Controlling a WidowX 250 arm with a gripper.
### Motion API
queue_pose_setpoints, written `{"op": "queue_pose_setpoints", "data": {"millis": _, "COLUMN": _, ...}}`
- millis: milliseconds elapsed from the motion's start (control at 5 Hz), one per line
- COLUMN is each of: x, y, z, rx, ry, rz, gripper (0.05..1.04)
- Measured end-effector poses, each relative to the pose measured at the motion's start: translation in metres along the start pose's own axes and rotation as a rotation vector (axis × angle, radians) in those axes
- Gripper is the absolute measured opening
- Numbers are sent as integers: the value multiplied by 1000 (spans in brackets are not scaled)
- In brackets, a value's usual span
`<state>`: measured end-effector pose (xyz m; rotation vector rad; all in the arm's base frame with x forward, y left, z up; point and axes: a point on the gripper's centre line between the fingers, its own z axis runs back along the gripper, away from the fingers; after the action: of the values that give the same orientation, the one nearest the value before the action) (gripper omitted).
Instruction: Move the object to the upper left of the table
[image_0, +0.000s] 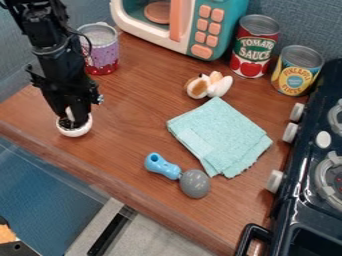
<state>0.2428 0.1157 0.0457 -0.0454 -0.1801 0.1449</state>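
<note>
The black gripper (73, 119) hangs at the left side of the table (133, 115), pointing down into a small white bowl (76, 132). Its lower end overlaps the bowl's opening, and the bowl's front wall and part of its rim show around it. The inside of the bowl is mostly hidden by the gripper. The bowl is near the table's left front edge.
A purple and red can (102, 55) stands close behind the arm. Farther right are a toy microwave (190, 25), two food cans, a brown and white toy (198, 87), a teal cloth (220, 135), a blue-handled scoop (194, 183) and a stove (304, 200).
</note>
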Motion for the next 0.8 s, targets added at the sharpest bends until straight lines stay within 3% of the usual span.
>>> {"op": "queue_pose_setpoints", "data": {"millis": 200, "x": 0, "y": 0, "z": 0, "rx": 7, "ry": 5, "rz": 1, "gripper": 240}}
{"op": "queue_pose_setpoints", "data": {"millis": 600, "x": -2, "y": -2, "z": 2, "rx": -8, "ry": 26, "rz": 6, "gripper": 226}}
{"op": "queue_pose_setpoints", "data": {"millis": 800, "x": 14, "y": -3, "z": 17, "rx": -34, "ry": 2, "rz": 43, "gripper": 226}}
